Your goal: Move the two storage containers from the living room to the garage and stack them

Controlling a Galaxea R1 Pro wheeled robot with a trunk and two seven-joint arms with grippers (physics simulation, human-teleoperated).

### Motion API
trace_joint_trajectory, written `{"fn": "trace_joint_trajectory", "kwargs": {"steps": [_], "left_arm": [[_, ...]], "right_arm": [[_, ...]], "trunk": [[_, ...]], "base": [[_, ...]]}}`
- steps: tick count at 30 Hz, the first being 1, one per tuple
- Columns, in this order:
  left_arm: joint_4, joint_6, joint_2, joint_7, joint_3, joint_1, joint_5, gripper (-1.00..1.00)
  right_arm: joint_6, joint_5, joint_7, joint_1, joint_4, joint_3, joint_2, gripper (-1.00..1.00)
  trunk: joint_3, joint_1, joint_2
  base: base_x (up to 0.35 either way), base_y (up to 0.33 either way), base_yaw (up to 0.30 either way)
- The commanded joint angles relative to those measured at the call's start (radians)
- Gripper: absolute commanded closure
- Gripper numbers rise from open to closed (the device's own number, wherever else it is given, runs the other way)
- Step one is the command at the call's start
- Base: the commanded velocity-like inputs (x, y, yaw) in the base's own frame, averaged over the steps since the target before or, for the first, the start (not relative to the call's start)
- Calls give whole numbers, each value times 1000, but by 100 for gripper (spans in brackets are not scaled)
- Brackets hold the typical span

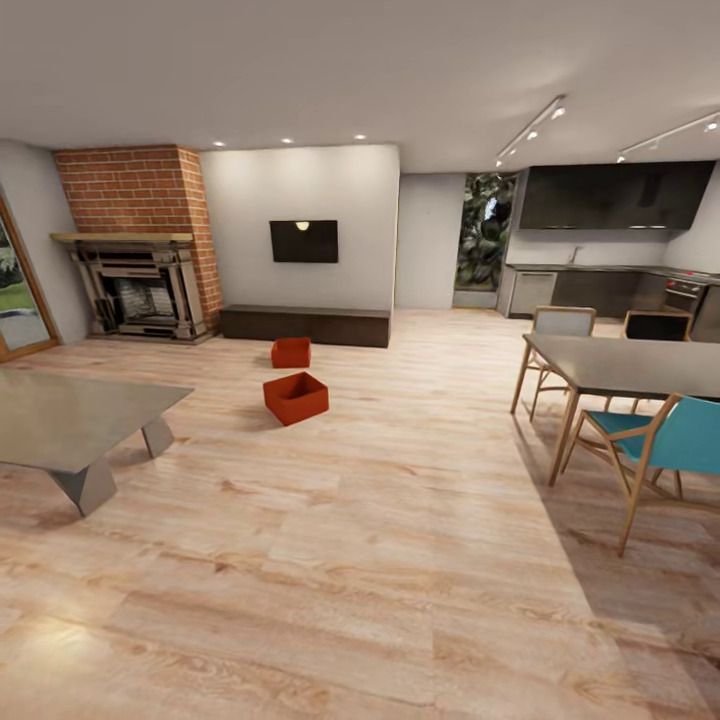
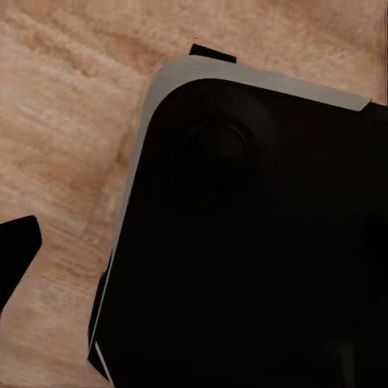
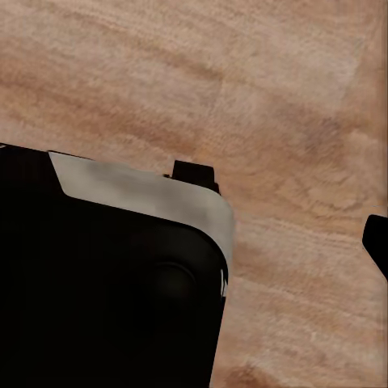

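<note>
Two orange-red open-top storage containers stand on the light wood-plank floor [image 1: 380,560] of the living room, far ahead of me. The nearer container [image 1: 296,397] is turned at an angle; the farther one [image 1: 291,352] sits just behind it, in front of the long dark bench [image 1: 305,325]. One dark fingertip [image 2: 14,255] of my left gripper shows over the planks, beside my black, grey-rimmed base [image 2: 242,242]. A fingertip [image 3: 377,242] of my right gripper shows likewise, beside the same base [image 3: 105,283]. Nothing lies between the fingers of either.
A low grey table [image 1: 70,420] stands at the near left. A dining table [image 1: 630,365] with a blue chair [image 1: 670,440] and other chairs is at the right. Brick fireplace [image 1: 140,290] and wall TV [image 1: 303,241] are at the back. Wide bare planks lie between me and the containers.
</note>
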Motion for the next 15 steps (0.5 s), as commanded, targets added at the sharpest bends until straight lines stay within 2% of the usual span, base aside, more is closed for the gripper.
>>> {"fn": "trace_joint_trajectory", "kwargs": {"steps": [1,15], "left_arm": [[0,-2,0,1,5,0,1,-100],[0,-2,0,1,5,0,1,-100]], "right_arm": [[-6,-8,-1,-1,3,8,0,-100],[-6,-7,1,-1,3,9,0,-100]], "trunk": [[-1,1,0],[-1,1,0]], "base": [[323,0,0],[323,0,0]]}}
